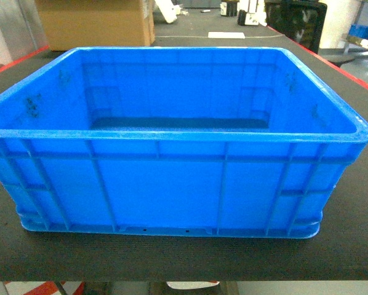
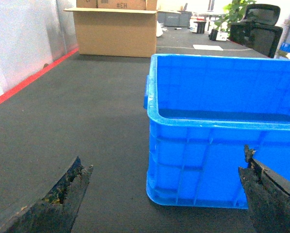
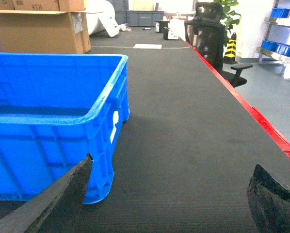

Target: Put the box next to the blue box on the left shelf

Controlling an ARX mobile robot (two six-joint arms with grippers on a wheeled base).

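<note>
The box (image 1: 172, 184) is a large open-top blue plastic crate, empty, standing on the dark table mat right in front of me. My left gripper (image 2: 163, 158) is open, low over the mat at the crate's left front corner (image 2: 184, 160), its worn fingertips (image 2: 74, 182) wide apart and touching nothing. My right gripper (image 3: 173, 162) is open too, at the crate's right front corner (image 3: 99, 160), with bare mat between its fingers. Neither gripper shows in the head view. The left shelf and its blue box are out of view.
A big cardboard carton (image 1: 95, 21) stands at the table's back left. A black office chair (image 3: 208, 29) sits off the table's red right edge (image 3: 266, 126). Shelves with blue bins (image 3: 281, 12) stand far right. A white sheet (image 1: 226, 35) lies behind the crate.
</note>
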